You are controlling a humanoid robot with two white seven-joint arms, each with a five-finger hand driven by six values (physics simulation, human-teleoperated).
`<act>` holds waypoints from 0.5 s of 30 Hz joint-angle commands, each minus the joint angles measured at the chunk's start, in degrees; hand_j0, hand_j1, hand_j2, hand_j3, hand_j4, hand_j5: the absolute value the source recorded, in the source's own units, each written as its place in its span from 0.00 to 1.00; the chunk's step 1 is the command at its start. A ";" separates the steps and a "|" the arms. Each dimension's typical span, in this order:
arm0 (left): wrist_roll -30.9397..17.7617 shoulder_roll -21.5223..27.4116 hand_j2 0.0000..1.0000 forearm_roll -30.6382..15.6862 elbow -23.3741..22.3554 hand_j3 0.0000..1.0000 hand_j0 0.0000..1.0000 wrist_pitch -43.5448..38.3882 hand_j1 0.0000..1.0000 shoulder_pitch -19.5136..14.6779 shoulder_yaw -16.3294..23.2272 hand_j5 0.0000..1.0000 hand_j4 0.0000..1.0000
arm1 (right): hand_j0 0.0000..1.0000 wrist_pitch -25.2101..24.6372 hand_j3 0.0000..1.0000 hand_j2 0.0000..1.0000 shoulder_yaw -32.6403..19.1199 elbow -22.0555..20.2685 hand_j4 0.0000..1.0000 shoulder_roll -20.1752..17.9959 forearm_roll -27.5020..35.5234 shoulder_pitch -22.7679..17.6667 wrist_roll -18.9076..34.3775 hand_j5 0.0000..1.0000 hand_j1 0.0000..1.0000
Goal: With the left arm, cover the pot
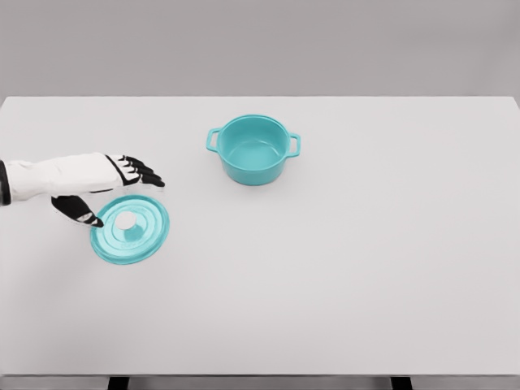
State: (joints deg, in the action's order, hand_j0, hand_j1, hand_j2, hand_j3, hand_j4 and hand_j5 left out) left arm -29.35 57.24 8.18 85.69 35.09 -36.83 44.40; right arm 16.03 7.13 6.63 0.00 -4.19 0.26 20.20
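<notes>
Teal lid (130, 229) is lying flat on the counter (366, 268) just at five o'clock of the left hand (110, 188) — fingers spread, holding nothing — the pot (253, 149) waiting at two o'clock.

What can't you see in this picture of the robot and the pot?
- Right arm: not in the head view at all.
- Left hand: whether it touches the lid can't be told; the arm is cut off by the left edge.
- Pot: its near outer base meets the table; its underside is hidden.
</notes>
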 commanded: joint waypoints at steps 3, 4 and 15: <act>-0.18 -1.51 1.00 -0.09 -2.37 1.00 1.00 -0.09 1.00 0.00 3.85 1.00 1.00 | 1.00 0.06 1.00 1.00 -0.01 0.05 1.00 0.00 -0.03 0.00 0.02 1.00 1.00; -0.18 -1.60 1.00 0.00 -2.37 1.00 1.00 -0.09 1.00 -0.09 4.73 1.00 1.00 | 1.00 0.06 1.00 1.00 -0.01 -0.04 1.00 0.00 -0.03 0.00 0.02 1.00 1.00; 0.00 -1.51 1.00 0.00 -2.99 1.00 1.00 -0.09 1.00 -2.02 5.08 1.00 1.00 | 1.00 0.06 1.00 1.00 -0.01 -0.04 1.00 0.00 -0.03 0.00 0.02 1.00 1.00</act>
State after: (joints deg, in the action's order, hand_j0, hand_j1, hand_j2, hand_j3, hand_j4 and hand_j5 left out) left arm -29.41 55.63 8.55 82.86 35.12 -38.85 49.46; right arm 16.03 7.13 6.62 0.00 -4.19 0.26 20.20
